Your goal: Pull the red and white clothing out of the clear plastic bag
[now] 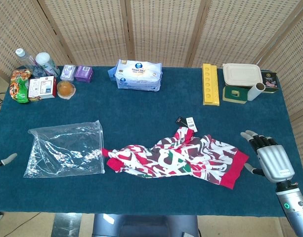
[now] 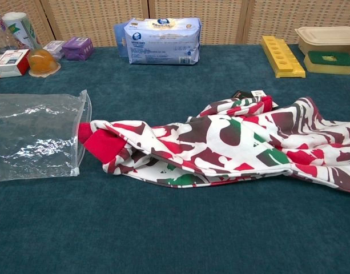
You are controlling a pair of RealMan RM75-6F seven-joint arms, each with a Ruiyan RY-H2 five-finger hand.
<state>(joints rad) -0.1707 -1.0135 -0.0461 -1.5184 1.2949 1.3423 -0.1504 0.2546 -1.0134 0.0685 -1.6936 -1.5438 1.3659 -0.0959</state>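
The red and white clothing [image 1: 178,158] [image 2: 220,145] lies spread across the middle of the blue table, outside the bag, with a tag at its far edge. The clear plastic bag [image 1: 64,149] [image 2: 32,134] lies flat and empty to its left, its mouth touching the garment's red cuff. My right hand [image 1: 271,158] hovers just right of the clothing, fingers apart, holding nothing. Only a fingertip of my left hand [image 1: 8,159] shows at the left edge in the head view. Neither hand appears in the chest view.
Along the far edge stand bottles and snack packs [image 1: 30,79], a tissue pack [image 1: 138,75], a yellow tray [image 1: 209,84] and a lidded box [image 1: 241,74] behind a green sponge box.
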